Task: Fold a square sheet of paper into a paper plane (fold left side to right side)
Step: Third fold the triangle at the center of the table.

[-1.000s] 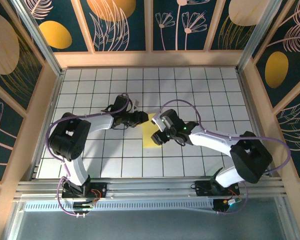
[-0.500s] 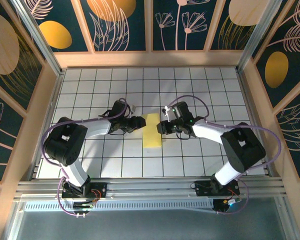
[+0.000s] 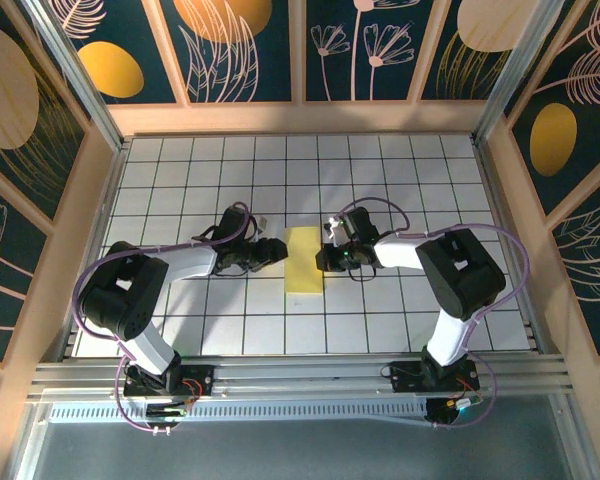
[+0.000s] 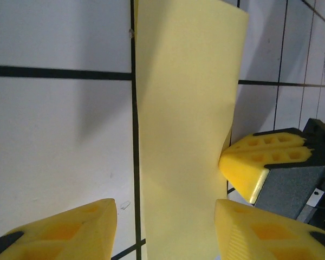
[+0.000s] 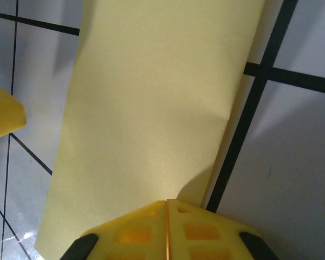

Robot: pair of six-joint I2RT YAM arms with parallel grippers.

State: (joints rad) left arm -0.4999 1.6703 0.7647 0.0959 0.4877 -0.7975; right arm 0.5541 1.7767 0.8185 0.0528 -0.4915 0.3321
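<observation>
The square sheet of paper [image 3: 303,261] lay near the middle of the white grid table [image 3: 180,180], already doubled into a narrow upright strip between the two arms. The left gripper [image 3: 276,250] sat at the strip's left edge with its jaws about half open. In the left wrist view one yellow finger stood either side of the strip, and nothing was clamped. The right gripper [image 5: 167,219] had its jaws closed tip to tip, pressed against the strip's right long edge. Whether a layer of paper was caught between the tips could not be told. Near that contact the paper bowed a little in the left wrist view, so the top layer was probably not flat. The main risk was the strip sliding on the smooth tiles if the closed tips pushed sideways rather than down, which would skew the edges before the crease set. If the tips had pinched only the upper layer, pulling away would likely drag the fold open. A left gripper closing across the width could buckle the thin paper and leave a stray crease. With the two grippers near each other across the strip, a careless sweep might also knock them together.
</observation>
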